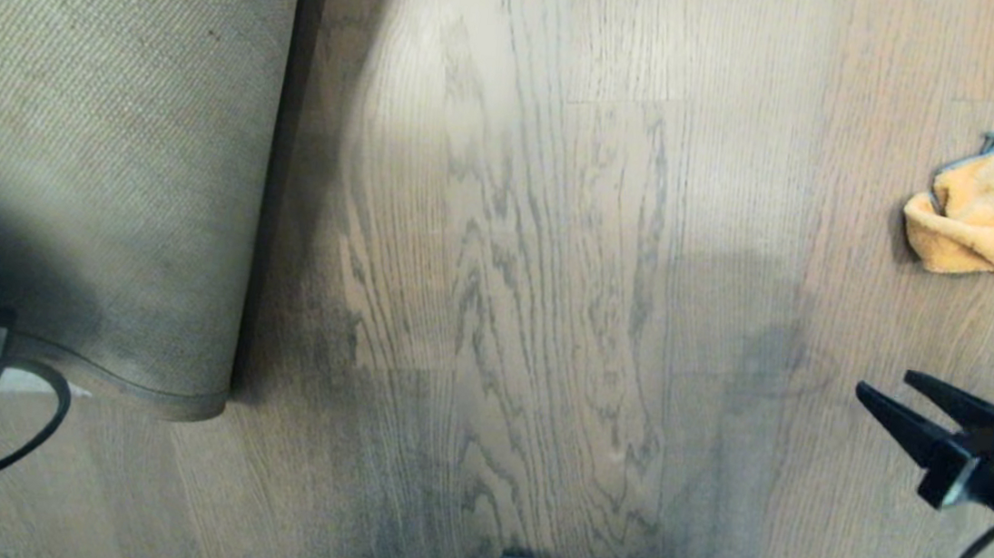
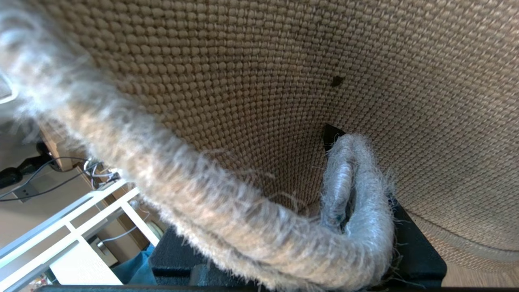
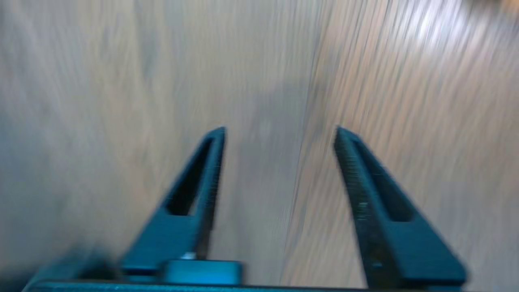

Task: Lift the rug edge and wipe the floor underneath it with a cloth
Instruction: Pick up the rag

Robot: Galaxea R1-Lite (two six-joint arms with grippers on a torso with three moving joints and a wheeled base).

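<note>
On the floor (image 1: 556, 230), the cloth (image 1: 983, 207) lies crumpled.

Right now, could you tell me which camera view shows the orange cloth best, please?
The head view: the cloth lies crumpled and whole on the floor at the far right. The left wrist view shows only rug; the right wrist view shows only floor.

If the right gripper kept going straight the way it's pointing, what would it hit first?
Probably bare floor. The open right gripper has only planks ahead; the cloth lies off to one side of its line.
</note>
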